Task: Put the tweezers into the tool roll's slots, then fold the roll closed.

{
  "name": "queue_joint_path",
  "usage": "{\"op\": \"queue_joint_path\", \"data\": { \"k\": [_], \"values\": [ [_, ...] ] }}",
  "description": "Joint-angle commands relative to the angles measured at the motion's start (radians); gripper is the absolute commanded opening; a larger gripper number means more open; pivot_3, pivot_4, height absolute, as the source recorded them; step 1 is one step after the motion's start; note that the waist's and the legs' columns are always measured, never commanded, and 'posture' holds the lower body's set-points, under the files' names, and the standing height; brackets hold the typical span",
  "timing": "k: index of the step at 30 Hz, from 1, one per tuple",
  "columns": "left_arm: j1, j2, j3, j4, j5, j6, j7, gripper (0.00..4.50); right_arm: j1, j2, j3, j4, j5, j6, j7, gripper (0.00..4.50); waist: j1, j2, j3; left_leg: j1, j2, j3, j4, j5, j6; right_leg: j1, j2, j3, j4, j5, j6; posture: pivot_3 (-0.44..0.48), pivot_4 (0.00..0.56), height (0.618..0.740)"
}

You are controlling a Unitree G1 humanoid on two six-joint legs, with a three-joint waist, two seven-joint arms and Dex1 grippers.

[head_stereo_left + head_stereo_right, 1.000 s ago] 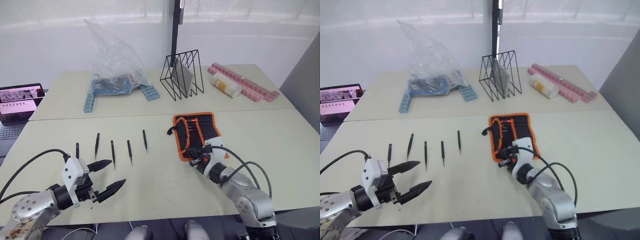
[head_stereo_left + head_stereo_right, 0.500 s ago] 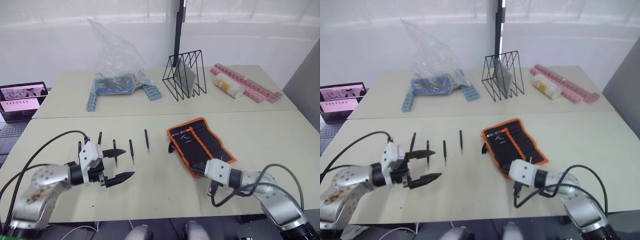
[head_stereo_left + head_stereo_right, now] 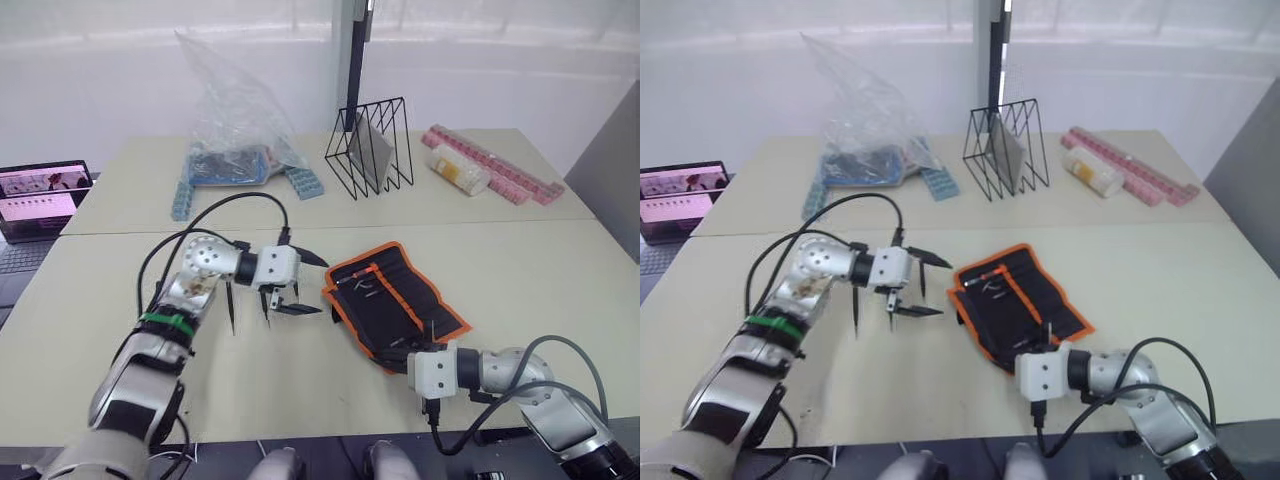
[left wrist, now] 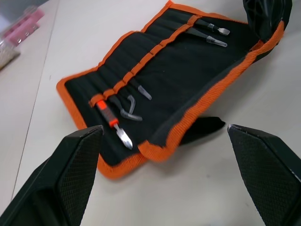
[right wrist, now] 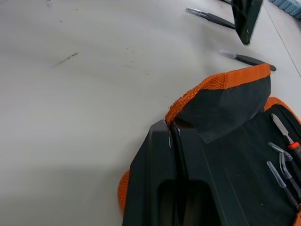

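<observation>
The tool roll (image 3: 395, 305) lies open on the table, black with orange piping, and its slots (image 4: 141, 80) hold a red-handled tool and a few capped tools. My right gripper (image 5: 168, 129) is shut on the roll's near edge, lifting a flap of it. Just left of the roll my left gripper (image 3: 322, 287) hovers open with nothing between its fingers, facing the roll's strap (image 4: 202, 129). Black tweezers (image 3: 231, 308) lie on the table beside and under the left gripper, and two more tweezers (image 5: 209, 18) lie near its fingers. The left arm hides part of the row.
At the back stand a clear plastic bag (image 3: 235, 130) with blue bricks, a black wire rack (image 3: 366, 150), a clear cylinder (image 3: 455, 170) and a strip of pink bricks (image 3: 500, 170). A laptop (image 3: 40, 195) sits at the far left.
My left gripper has swung right over the tweezers to the roll's left edge, still open. The right gripper has drawn back toward the front edge, and the roll has turned and slid the same way.
</observation>
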Motion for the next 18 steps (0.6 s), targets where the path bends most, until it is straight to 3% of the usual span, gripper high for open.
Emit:
{"op": "queue_joint_path", "data": {
  "k": [1,5,18],
  "values": [
    [-0.070,-0.043,-0.022,0.162,0.065,-0.186,0.017,4.50,0.013,-0.001,-0.018,-0.046,-0.005,-0.003,-0.013,0.01,0.001,0.000,0.000,0.000,0.000,0.000,0.000,0.000,0.000,0.000,0.000,0.000,0.000,0.000,0.000,0.000,0.150,0.724],
    [-0.110,-0.074,-0.025,0.260,0.084,-0.279,-0.001,4.50,0.025,0.000,-0.026,-0.058,-0.012,0.009,-0.024,0.01,0.003,-0.001,0.000,-0.002,0.000,0.000,0.003,0.000,0.000,0.000,0.000,0.000,0.001,0.001,0.001,0.000,0.150,0.724],
    [-0.121,-0.084,0.003,0.307,0.061,-0.334,-0.068,0.31,0.022,0.006,-0.022,-0.061,-0.012,0.038,-0.035,0.00,0.005,-0.001,0.000,-0.002,-0.001,0.000,0.008,0.000,0.001,0.000,0.000,0.000,0.003,0.002,0.003,0.000,0.150,0.724]
  ]
}}
